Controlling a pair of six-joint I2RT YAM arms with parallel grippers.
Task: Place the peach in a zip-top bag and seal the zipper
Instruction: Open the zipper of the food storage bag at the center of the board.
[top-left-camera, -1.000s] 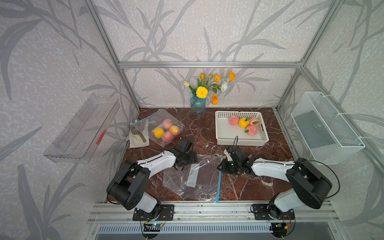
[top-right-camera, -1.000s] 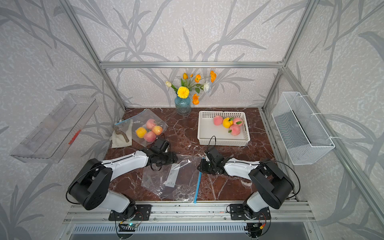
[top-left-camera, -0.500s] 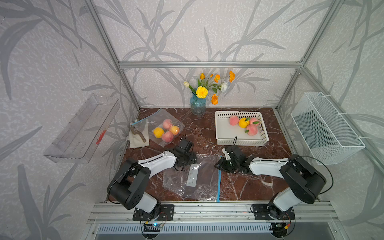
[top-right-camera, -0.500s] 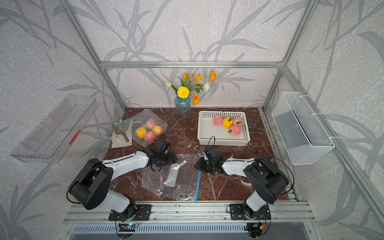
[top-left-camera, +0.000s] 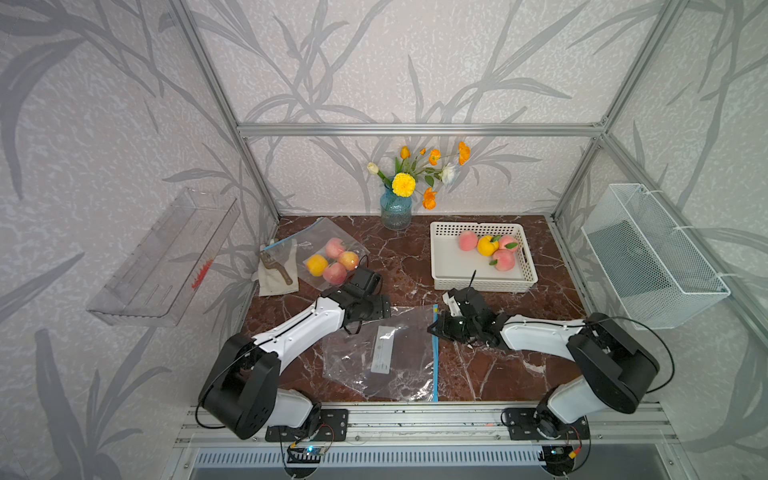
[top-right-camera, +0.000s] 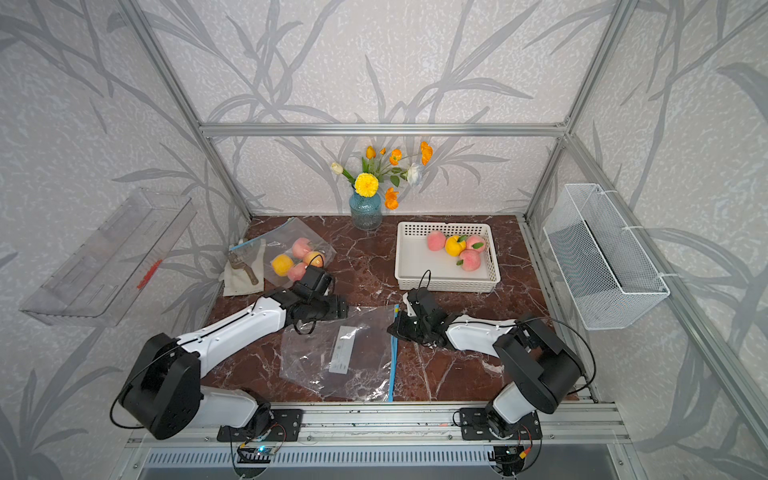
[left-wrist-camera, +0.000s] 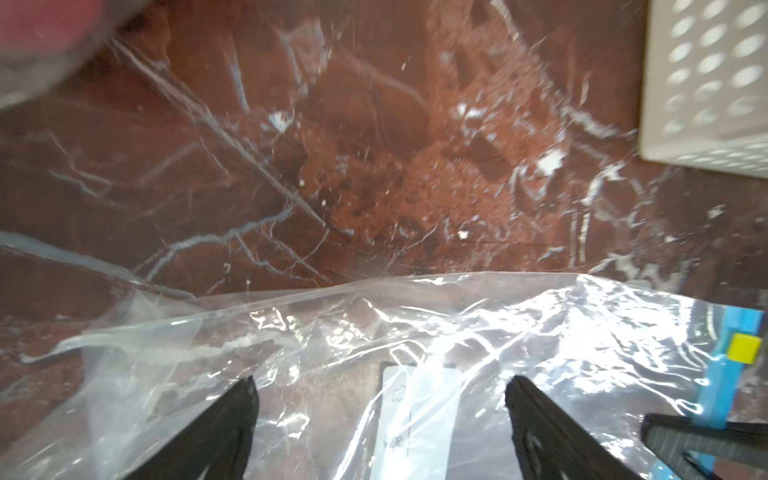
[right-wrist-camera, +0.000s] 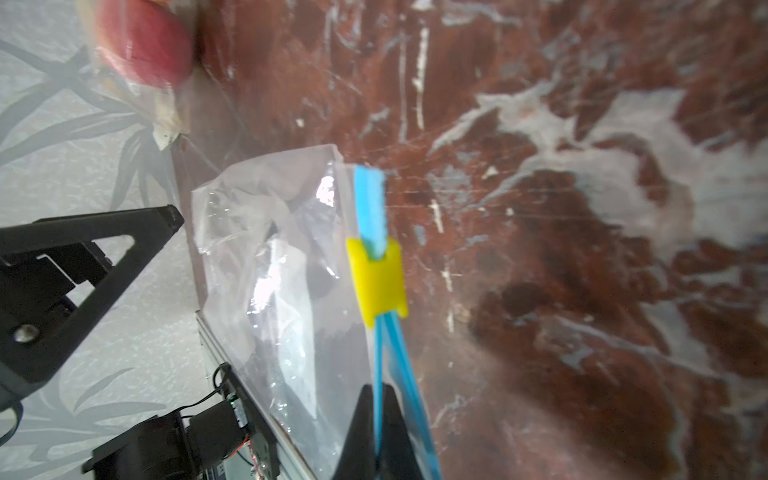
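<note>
In both top views, the empty bag (top-left-camera: 399, 365) is lying flat and the peaches (top-left-camera: 503, 261) are sitting in the basket (top-left-camera: 482, 286), apart from it. On the left wrist, the left gripper (left-wrist-camera: 381, 384) is hanging spread wide over the film. On the right wrist, the right gripper (right-wrist-camera: 377, 395) is pinching one zipper (right-wrist-camera: 370, 199) lip below the slider (right-wrist-camera: 376, 282). It's the opening step, and next the mouth likely needs parting.

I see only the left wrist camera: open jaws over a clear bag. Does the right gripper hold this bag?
Observer: Yes, the right gripper is shut on the blue zipper strip of the zip-top bag.
Operator: Is anything inside?
Observer: No; in both top views it holds only a white label.
Operator: Where is the fruit to load?
Observer: Three pink peaches lie in the white tray, beside a yellow fruit.
</note>
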